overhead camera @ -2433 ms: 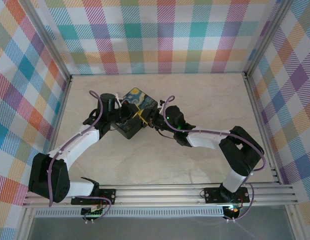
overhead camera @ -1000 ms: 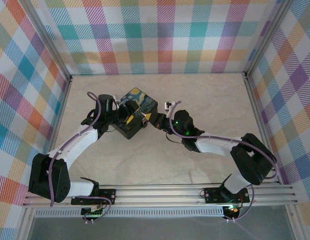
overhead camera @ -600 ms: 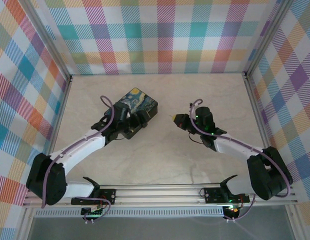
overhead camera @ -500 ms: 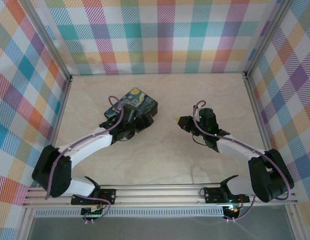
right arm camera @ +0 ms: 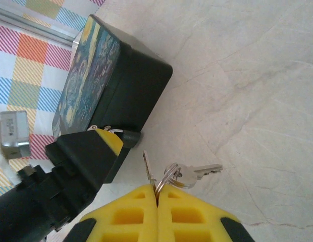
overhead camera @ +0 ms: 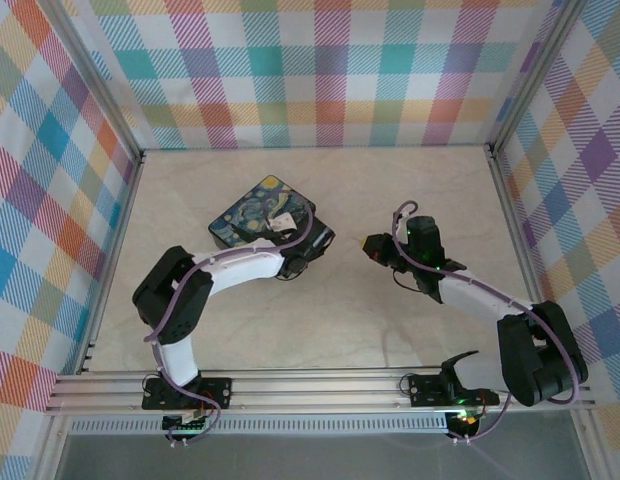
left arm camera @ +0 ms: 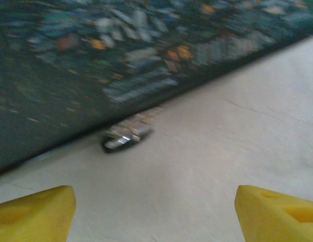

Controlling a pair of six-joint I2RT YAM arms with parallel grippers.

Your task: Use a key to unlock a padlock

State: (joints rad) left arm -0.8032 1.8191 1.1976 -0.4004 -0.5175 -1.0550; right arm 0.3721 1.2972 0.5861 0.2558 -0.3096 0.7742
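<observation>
The tiny dark padlock hangs from the clasp on the front of the black box with the starry-night lid. It is blurred in the left wrist view, and its body and thin shackle also peek out past the left finger. My left gripper hovers low in front of it, open, with nothing between its yellow fingertips. My right gripper is shut on the key and its ring, from which a second key dangles. It hangs right of the box, apart from the padlock.
The left gripper sits at the box's right end and the right gripper a short way to its right. Plaid walls and metal rails close in the pale marble table.
My right gripper has drawn back to the right from the box, still holding the keys. My left arm has swung round to the box's right end. The box has shifted slightly left.
</observation>
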